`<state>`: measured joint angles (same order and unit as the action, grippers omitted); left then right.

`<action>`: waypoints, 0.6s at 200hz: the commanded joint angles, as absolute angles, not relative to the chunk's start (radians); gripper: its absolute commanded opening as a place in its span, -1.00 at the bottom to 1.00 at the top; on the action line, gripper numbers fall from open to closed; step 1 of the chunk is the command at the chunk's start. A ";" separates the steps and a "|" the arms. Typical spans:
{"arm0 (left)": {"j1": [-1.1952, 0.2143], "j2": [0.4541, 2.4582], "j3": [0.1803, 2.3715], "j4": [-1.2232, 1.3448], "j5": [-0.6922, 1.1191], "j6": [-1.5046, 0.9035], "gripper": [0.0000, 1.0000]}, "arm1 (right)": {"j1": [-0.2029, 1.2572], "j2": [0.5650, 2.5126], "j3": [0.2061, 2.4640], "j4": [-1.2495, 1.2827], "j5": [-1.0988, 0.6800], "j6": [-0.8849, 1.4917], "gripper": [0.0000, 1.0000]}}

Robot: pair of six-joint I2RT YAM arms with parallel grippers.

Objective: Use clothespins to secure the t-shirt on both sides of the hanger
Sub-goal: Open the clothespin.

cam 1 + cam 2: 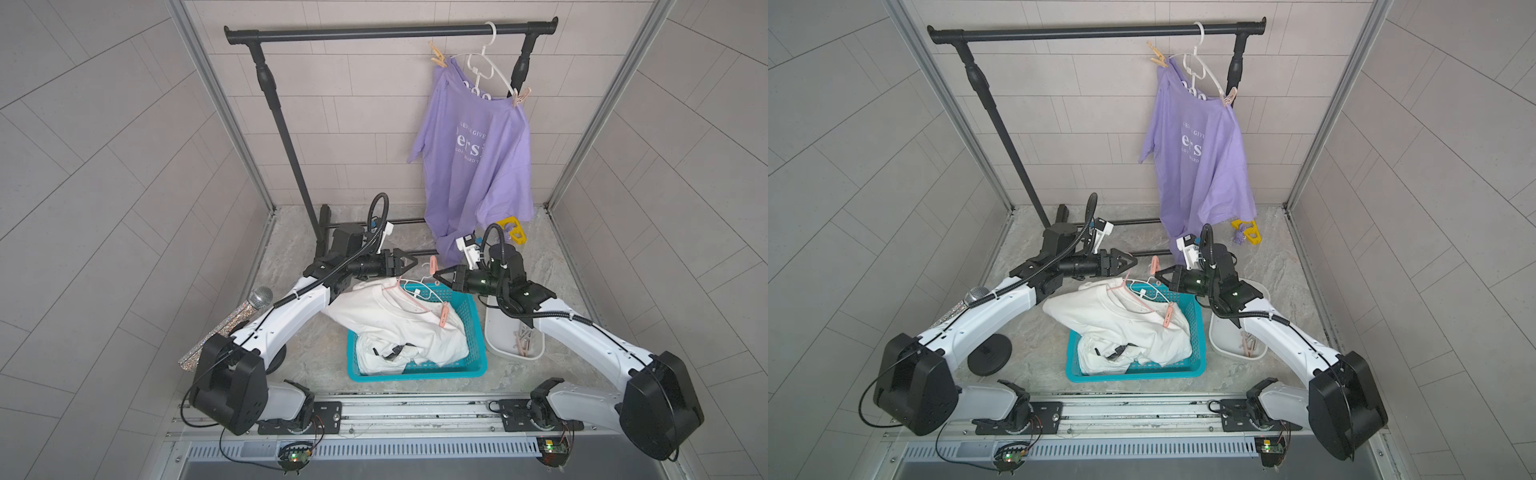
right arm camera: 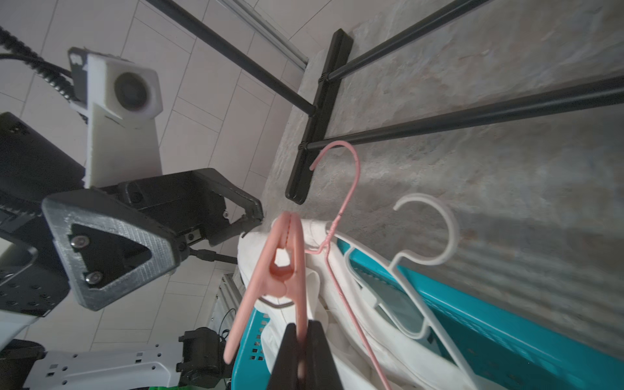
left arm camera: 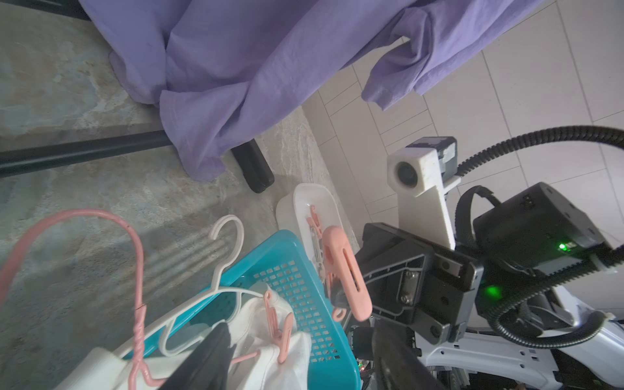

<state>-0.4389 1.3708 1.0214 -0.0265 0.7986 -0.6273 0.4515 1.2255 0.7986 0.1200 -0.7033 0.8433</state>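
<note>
A white t-shirt [image 1: 399,324] lies on a pink hanger [image 2: 351,189] in a teal basket [image 1: 469,320]. One pink clothespin [image 1: 444,318] is clipped on the shirt's right shoulder, also seen in the left wrist view [image 3: 280,331]. My right gripper [image 2: 302,341] is shut on one leg of another pink clothespin [image 2: 280,270], held above the basket's far rim in both top views [image 1: 432,262] [image 1: 1154,264]. My left gripper [image 1: 409,262] faces it from the left, open and empty, its far fingertip [image 2: 253,219] near the shirt's left shoulder.
A white tray [image 1: 494,332] with spare clothespins [image 1: 524,338] sits right of the basket. A loose white hanger [image 2: 439,236] lies across the basket. Behind stands a black rack [image 1: 390,32] with a pinned purple t-shirt [image 1: 478,166]. A glitter microphone [image 1: 249,307] stands left, a yellow object [image 1: 513,228] at back.
</note>
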 commanded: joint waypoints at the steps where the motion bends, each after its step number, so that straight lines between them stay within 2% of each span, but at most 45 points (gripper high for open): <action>1: -0.434 1.367 1.012 0.087 0.840 -0.686 0.37 | 0.477 1.248 0.814 0.280 -0.739 0.942 -1.00; 43: -0.432 1.368 1.011 0.106 0.858 -0.703 0.31 | 0.502 1.289 0.810 0.447 -0.771 1.027 -1.00; 120: -0.401 1.417 0.967 0.387 0.950 -0.926 0.09 | 0.525 1.367 0.800 0.643 -0.808 1.126 -1.00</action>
